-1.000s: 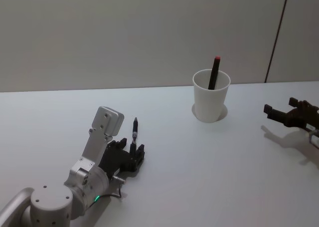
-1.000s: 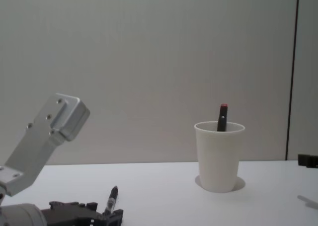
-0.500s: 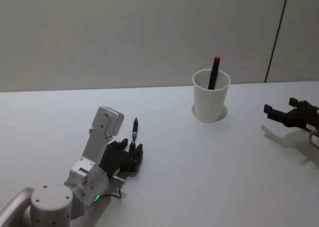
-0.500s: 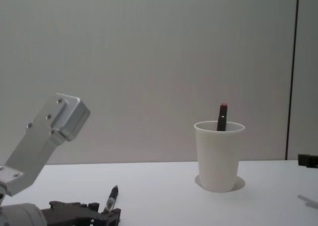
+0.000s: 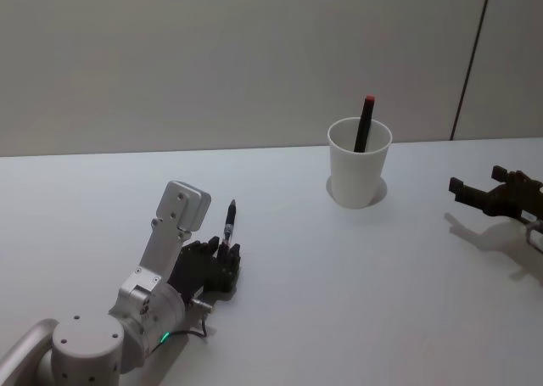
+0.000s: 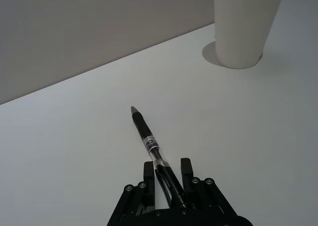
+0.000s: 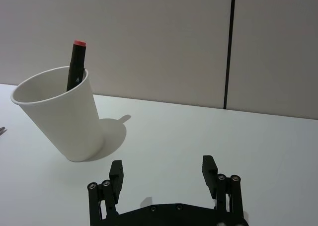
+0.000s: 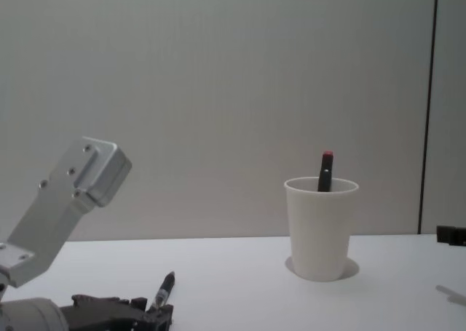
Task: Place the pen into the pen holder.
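Note:
A black pen (image 5: pixel 229 220) with a clear middle and grey tip sticks forward out of my left gripper (image 5: pixel 225 259), low over the white table at the near left. The left wrist view has the gripper (image 6: pixel 166 169) still closing around the pen (image 6: pixel 149 141). Far off to the right stands the pen holder (image 5: pixel 359 178), a white paper cup (image 8: pixel 320 229) with a black red-capped marker (image 5: pixel 365 123) leaning inside. My right gripper (image 7: pixel 164 169) hovers open to the right of the cup (image 7: pixel 64 119), with nothing between its fingers.
The white table (image 5: pixel 339 301) runs back to a plain grey wall with a dark vertical seam (image 5: pixel 471 59) at the right. My left arm's silver wrist housing (image 8: pixel 69 207) stands tall at the near left.
My left gripper has closed further around the pen. The cup, the marker and my right arm have not moved.

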